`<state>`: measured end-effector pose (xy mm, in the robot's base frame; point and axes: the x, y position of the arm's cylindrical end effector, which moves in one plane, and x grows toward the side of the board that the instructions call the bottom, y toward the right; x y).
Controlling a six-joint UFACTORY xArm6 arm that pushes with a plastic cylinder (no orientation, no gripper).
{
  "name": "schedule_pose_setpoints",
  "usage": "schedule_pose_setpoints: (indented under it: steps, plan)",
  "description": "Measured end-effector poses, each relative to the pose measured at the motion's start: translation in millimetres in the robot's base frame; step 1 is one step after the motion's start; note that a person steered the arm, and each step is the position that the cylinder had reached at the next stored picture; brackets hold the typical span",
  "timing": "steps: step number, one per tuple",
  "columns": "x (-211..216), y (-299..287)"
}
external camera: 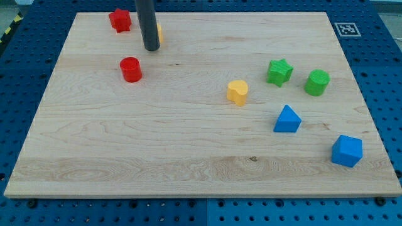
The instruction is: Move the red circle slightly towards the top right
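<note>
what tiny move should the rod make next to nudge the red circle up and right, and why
Probably bring my tip down and round to the view's lower left of the red circular block on the wooden board. The tip now sits above and right of it, apart, so pushing from here would drive it the wrong way.

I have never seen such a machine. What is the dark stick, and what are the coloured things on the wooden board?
There is one picture, from one camera; its mounting is unknown. The dark stick is a robot arm's rod. My tip holds nothing; it only pushes blocks across the wooden board. It stands just above and right of the red circle. A red star lies top left, a yellow block half hidden behind the rod. Rightward: yellow block, green star, green cylinder, blue triangle, blue block.
</note>
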<state>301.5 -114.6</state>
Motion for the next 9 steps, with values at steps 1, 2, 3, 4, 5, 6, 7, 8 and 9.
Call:
schedule_pose_setpoints:
  steps: [1, 2, 3, 4, 5, 6, 7, 8, 9]
  plan:
    - [-1, -11]
    - [-1, -39]
    - [2, -74]
    - [35, -78]
    - [74, -70]
    - [96, -70]
    - [97, -70]
    - [97, -67]
    - [97, -48]
